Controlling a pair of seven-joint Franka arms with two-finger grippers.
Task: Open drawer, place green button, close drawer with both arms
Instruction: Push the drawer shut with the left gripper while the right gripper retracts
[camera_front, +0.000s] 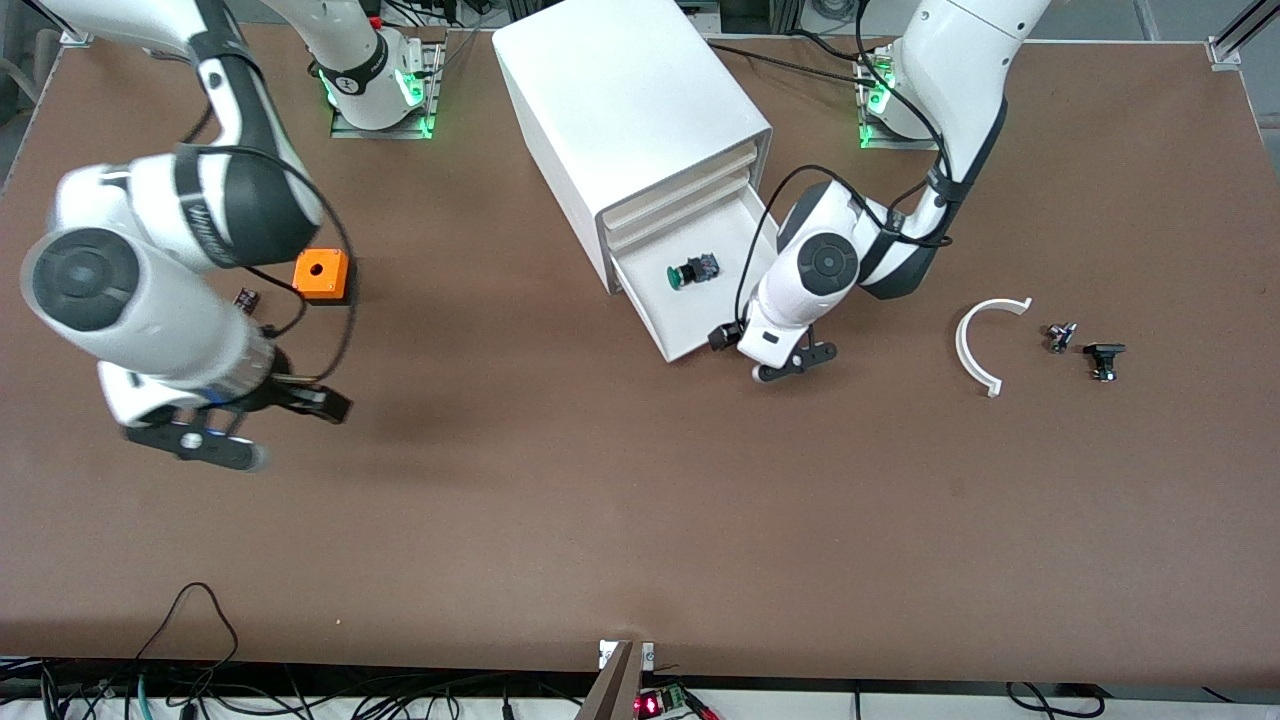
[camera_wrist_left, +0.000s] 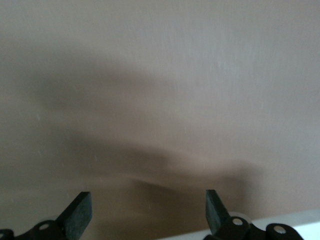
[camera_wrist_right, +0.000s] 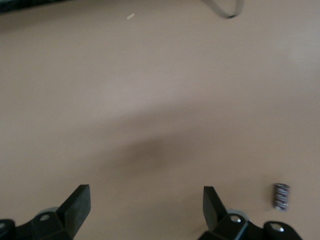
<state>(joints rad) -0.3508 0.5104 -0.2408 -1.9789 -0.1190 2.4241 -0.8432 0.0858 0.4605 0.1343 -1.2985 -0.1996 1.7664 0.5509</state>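
Observation:
The bottom drawer (camera_front: 690, 322) of the white cabinet (camera_front: 630, 110) is pulled out. The button (camera_front: 690, 272), green cap and black body, lies on its side inside the drawer. My left gripper (camera_front: 795, 363) is open and empty, low over the table beside the drawer's front corner, toward the left arm's end. In the left wrist view the gripper (camera_wrist_left: 148, 207) shows bare table between its fingers and a strip of the white drawer lip (camera_wrist_left: 285, 217) at the edge. My right gripper (camera_front: 280, 425) is open and empty over bare table, toward the right arm's end; the right wrist view (camera_wrist_right: 146, 205) shows the same.
An orange cube with a round hole (camera_front: 321, 274) and a small dark part (camera_front: 246, 298) (camera_wrist_right: 282, 196) lie near the right arm. A white curved piece (camera_front: 968, 362) and two small black parts (camera_front: 1060, 336) (camera_front: 1104, 358) lie toward the left arm's end.

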